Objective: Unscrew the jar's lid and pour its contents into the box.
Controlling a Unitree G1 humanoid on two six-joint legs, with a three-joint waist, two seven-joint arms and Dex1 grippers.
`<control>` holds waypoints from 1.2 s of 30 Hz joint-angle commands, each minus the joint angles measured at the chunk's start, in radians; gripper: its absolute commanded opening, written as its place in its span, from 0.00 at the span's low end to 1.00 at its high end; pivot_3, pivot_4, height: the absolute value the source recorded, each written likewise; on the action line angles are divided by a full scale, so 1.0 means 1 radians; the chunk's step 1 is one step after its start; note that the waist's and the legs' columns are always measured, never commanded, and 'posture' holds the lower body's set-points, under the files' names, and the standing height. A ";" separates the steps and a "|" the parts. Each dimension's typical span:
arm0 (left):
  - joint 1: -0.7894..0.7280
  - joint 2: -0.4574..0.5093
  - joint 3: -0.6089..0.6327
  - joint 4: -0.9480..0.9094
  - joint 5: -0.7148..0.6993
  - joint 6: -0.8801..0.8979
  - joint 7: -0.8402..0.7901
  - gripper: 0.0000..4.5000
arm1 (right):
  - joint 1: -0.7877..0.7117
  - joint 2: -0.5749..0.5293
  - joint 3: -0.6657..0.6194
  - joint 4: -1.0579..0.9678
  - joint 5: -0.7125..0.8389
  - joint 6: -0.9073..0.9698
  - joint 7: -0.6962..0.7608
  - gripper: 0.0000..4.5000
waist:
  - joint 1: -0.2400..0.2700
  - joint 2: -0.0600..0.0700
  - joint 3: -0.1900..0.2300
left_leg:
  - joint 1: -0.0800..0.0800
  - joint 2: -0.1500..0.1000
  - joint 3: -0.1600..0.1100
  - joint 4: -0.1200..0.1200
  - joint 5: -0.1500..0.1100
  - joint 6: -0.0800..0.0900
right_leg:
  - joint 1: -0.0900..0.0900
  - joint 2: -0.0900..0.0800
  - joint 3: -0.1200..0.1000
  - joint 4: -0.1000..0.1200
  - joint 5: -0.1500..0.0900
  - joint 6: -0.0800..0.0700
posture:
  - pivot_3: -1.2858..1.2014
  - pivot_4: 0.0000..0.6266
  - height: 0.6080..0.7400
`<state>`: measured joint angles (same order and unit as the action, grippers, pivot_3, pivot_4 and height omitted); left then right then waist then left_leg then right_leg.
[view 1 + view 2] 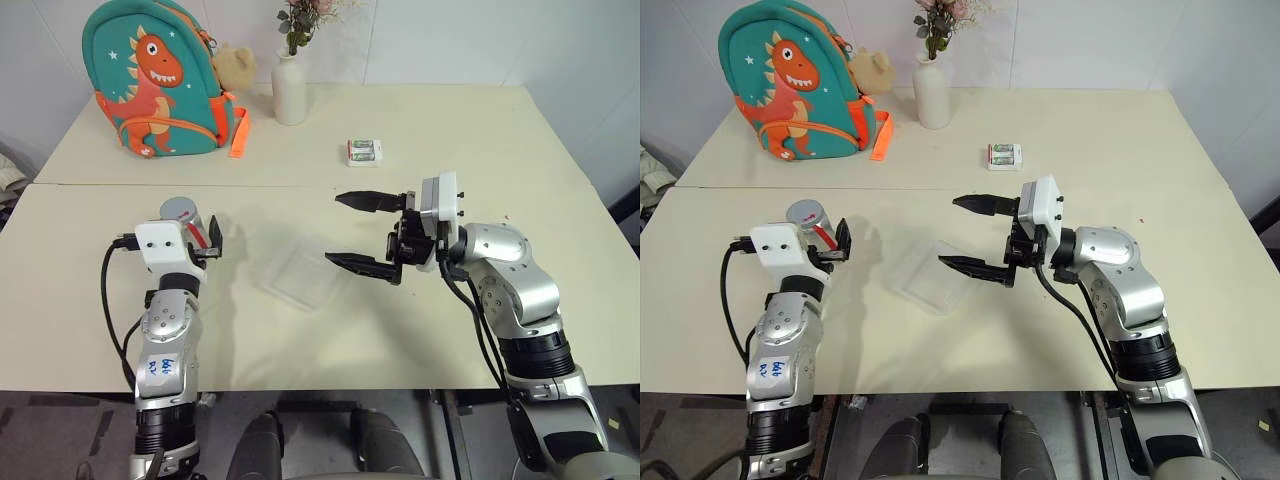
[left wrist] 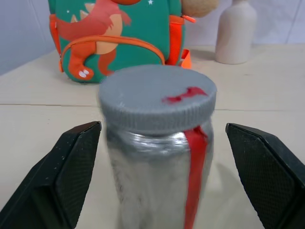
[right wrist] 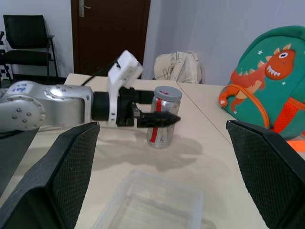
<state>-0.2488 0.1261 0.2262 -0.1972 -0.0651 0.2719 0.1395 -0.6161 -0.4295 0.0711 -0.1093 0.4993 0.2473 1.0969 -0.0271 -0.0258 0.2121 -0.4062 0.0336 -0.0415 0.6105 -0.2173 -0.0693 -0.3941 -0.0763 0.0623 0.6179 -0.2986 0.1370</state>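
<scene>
Glass jar, cylindrical, one ribbed grey lid screwed on, stands between spread left gripper fingers; one clear square box lies beside wide-open right gripper.

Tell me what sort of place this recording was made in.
Probably an office or meeting room used as a test space: two pale tables pushed together, a dark wooden door and a black chair behind. The dinosaur backpack and flower vase look like props.
</scene>
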 commanded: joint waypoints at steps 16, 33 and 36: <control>-0.083 -0.034 0.050 0.070 0.055 0.040 0.172 0.86 | -0.018 -0.001 -0.015 -0.010 0.027 0.017 0.012 1.00 | 0.000 0.000 0.000 | 0.000 0.000 0.000 0.000 0.000 0.000 | 0.000 0.000 0.000 0.000 0.000 0.001 | 0.52 0.24 1.00; -0.014 0.189 0.088 -0.097 -0.170 0.041 -0.280 0.44 | 0.001 -0.005 -0.015 -0.037 0.021 0.027 -0.015 1.00 | -0.002 0.000 0.000 | 0.000 0.000 0.000 -0.001 0.000 -0.002 | 0.000 0.000 0.000 0.000 0.000 0.000 | 0.52 0.24 1.00; 0.017 0.312 0.105 -0.114 -0.293 0.050 -0.497 0.44 | 0.002 -0.016 -0.017 -0.052 0.022 0.046 -0.023 1.00 | -0.002 0.000 0.000 | 0.000 0.000 0.000 -0.002 0.000 -0.003 | -0.001 0.000 0.000 -0.001 -0.002 -0.003 | 0.52 0.24 1.00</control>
<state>-0.2442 0.4124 0.3161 -0.2654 -0.2915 0.3435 -0.2467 -0.6114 -0.4315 0.0709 -0.1153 0.5060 0.2874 1.0815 -0.0296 -0.0258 0.2122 -0.4063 0.0339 -0.0415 0.6074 -0.2173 -0.0724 -0.3951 -0.0762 0.0622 0.6163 -0.3017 0.1314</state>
